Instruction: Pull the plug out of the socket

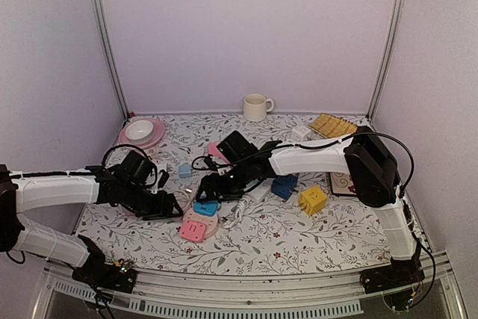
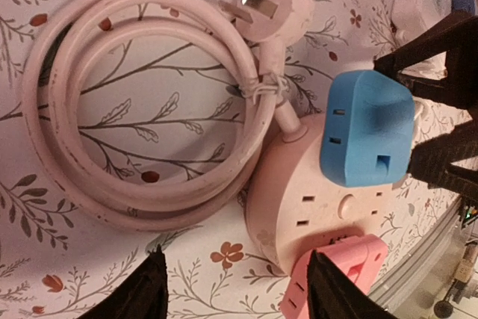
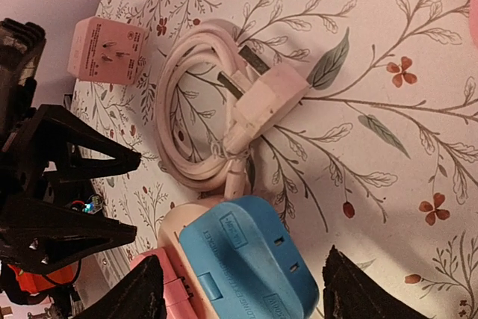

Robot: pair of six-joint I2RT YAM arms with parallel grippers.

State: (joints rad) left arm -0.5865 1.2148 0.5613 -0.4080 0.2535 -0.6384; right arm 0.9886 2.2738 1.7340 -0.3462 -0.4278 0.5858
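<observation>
A round pale pink socket (image 2: 295, 203) lies on the floral table with a blue plug (image 2: 366, 128) and a pink plug (image 2: 340, 270) seated in it; its cord (image 2: 142, 110) is coiled beside it. My left gripper (image 2: 235, 289) is open, one finger over the bare table and the other over the pink plug. My right gripper (image 3: 246, 296) is open and straddles the blue plug (image 3: 254, 259) without touching it. In the top view the socket (image 1: 200, 223) lies front centre, with the left gripper (image 1: 166, 205) to its left and the right gripper (image 1: 216, 184) just behind it.
A pink cube adapter (image 3: 108, 50) sits beyond the cord. In the top view a blue adapter (image 1: 284, 186), a yellow adapter (image 1: 312, 199) and a small light blue block (image 1: 184, 171) lie around. A mug (image 1: 256, 107) and a pink plate (image 1: 153, 137) stand at the back.
</observation>
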